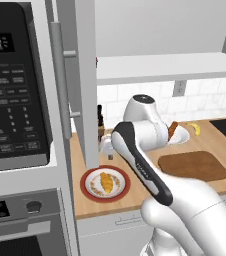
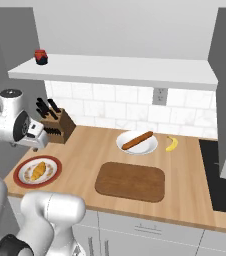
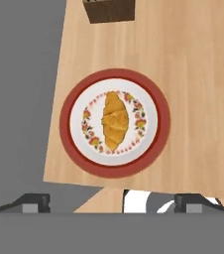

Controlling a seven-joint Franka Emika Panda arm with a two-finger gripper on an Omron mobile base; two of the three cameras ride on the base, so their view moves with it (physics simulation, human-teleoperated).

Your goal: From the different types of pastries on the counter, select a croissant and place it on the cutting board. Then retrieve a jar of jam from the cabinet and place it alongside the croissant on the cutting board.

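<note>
Tool (image 3: 112, 202) poised high above the croissant (image 3: 115, 120) on its plate (image 3: 79, 149), fingers spread and empty; the croissant's long axis crosses the finger gap.

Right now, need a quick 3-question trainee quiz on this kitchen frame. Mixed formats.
1. True or false: the croissant lies on the cutting board.
2. What holds the stick-shaped pastry? A) red-rimmed plate B) white plate C) knife block
3. Fill in: the jar of jam sits on the cabinet ____.

Key: 1 false, it lies on the red-rimmed plate. 2 B. 3 shelf.
</note>
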